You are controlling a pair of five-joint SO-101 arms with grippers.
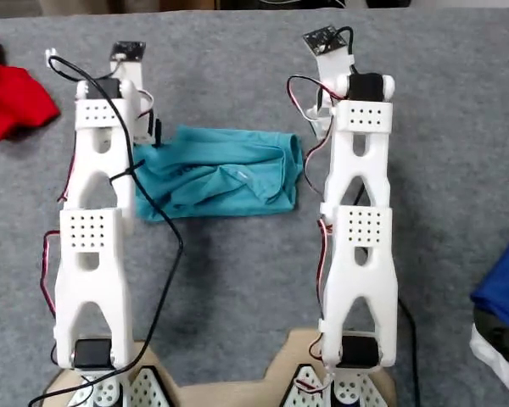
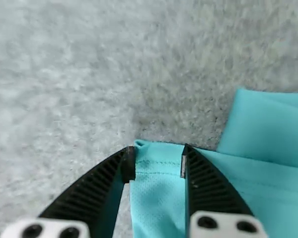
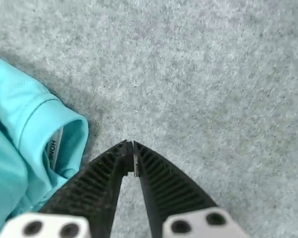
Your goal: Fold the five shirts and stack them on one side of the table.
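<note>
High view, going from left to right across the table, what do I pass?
Crumpled red shirt → white left arm → partly folded teal shirt → white right arm → blue cloth at the right edge.

Grey felt table (image 1: 237, 288) lies flat under and ahead of both sets of jaws, evenly lit; a wooden board (image 1: 229, 397) sits well behind them.

Count, 1 pass:
- Arms: 2, left arm (image 1: 97, 220) and right arm (image 1: 360, 220).
- Grippers: 2, left gripper (image 2: 156, 163) and right gripper (image 3: 133, 158).
- Teal shirt (image 1: 220, 174): 1, between the grippers.
- Red garment (image 1: 8, 97): 1, outward of the left gripper.
- Pile, well apart from the right gripper: 3 pieces, blue cloth (image 1: 505, 292), dark cloth (image 1: 492, 331), white cloth (image 1: 496, 360).
</note>
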